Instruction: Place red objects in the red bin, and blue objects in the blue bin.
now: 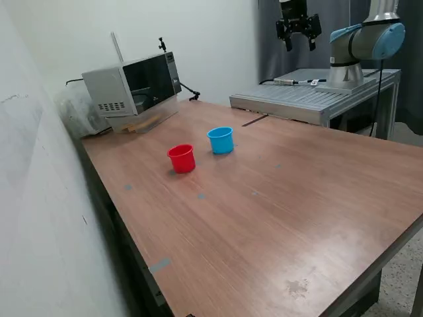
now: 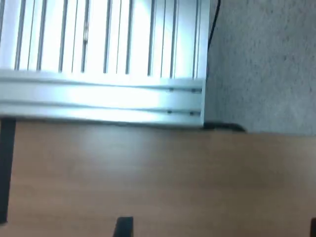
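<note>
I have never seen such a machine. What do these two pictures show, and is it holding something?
It is a robot arm mounted on a metal platform. Its end effector, a two-finger claw, hangs high above the wooden table, open and holding nothing. One picture comes from a camera in the room. The other comes from a camera on the arm's wrist, looking down at the platform edge and the wooden table. On the table stand a red cup and a light blue cup, close together, with a microwave at the back. No cubes are visible.
</note>
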`<state>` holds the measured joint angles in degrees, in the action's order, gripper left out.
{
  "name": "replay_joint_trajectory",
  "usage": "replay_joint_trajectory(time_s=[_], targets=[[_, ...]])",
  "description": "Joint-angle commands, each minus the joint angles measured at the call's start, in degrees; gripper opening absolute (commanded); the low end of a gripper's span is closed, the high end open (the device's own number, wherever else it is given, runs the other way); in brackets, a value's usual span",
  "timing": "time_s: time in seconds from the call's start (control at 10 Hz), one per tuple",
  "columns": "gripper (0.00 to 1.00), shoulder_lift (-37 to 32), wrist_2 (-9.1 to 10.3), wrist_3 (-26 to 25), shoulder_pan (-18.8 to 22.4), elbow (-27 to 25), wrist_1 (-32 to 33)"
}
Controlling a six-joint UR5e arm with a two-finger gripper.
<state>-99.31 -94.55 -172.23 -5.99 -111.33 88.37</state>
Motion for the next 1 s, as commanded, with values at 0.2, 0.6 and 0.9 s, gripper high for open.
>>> replay_joint_trajectory(time_s=[0.2,0.6,0.9], targets=[[1.0,-1.5,-0.37,0.31,-0.95,-1.18,-12.52],[1.0,-1.5,-0.28,0.32,-1.05,-1.26,-12.52],[1.0,-1.5,-0.28,0.32,-1.31,-1.08,-12.52]])
